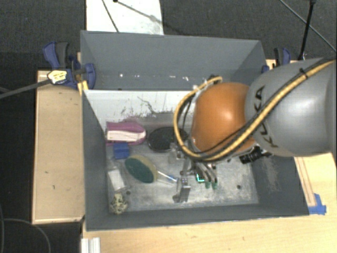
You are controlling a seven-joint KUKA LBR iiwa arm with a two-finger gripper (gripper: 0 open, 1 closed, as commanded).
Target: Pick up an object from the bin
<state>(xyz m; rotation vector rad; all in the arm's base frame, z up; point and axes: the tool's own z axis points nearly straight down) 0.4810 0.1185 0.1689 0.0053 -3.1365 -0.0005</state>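
Well, starting at the left wall of the bin (95, 157): a speckled lump (119, 204) sits in the near corner with a small clear piece (115, 179) just behind it. Further back are a blue scrap (121, 152) and a pink-and-white block (126, 133) by the back slope. Next comes a dark green oval pad (139, 169), a black disc (160, 139) behind it, and a thin pale-blue stick (167, 177) lying between the pad and me. My fingers (181, 192) are low over the floor just right of that stick, about mid-bin. I cannot tell whether they are spread or pressed together, and I see nothing between them. The thing to pick is, I judge, one of the two nearest, stick or pad, both flat on the floor.

As for risks, the stick is thin and lies flat, so a grasp could slide over it or flick it away across the metal. Pressing lower might scrape the floor. Going for the pad could shove the stick and disc along.

The floor is bare grey metal, scuffed and dusted with specks. To my right it lies open up to the sloping wall, while the left half is crowded.
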